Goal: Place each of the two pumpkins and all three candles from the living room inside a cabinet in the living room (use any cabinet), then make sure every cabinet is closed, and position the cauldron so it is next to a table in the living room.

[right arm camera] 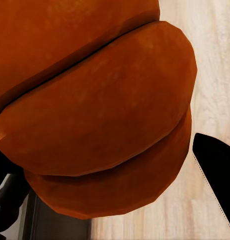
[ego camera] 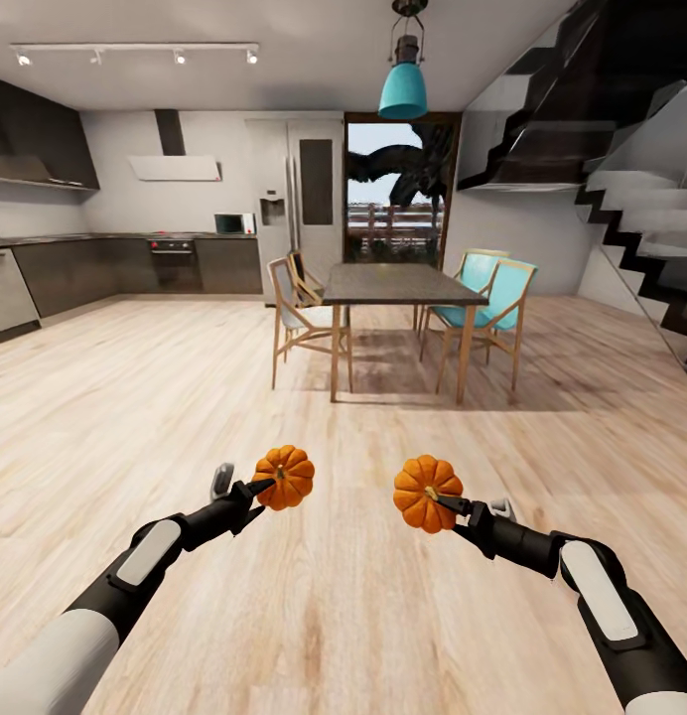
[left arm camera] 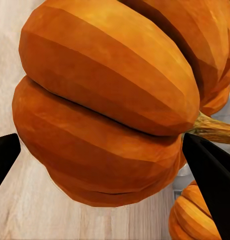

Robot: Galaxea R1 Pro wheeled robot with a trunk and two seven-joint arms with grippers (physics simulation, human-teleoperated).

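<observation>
Left end effector (ego camera: 262,491) pinches one pumpkin (ego camera: 284,476); right end effector (ego camera: 453,506) pinches the other pumpkin (ego camera: 427,493), both carried above the wooden floor (ego camera: 135,397). Each appears light, rigid and smooth-ribbed; grip across the ribs. Beyond stands the dining table (ego camera: 398,285).

— Any room ahead?
— Bare wooden floor (ego camera: 343,596) lies open beneath and ahead of both arms.
— What blocks?
— The dining table (ego camera: 398,285) and chairs (ego camera: 487,298) farther ahead, the staircase (ego camera: 641,248) probably closing the right side.
</observation>
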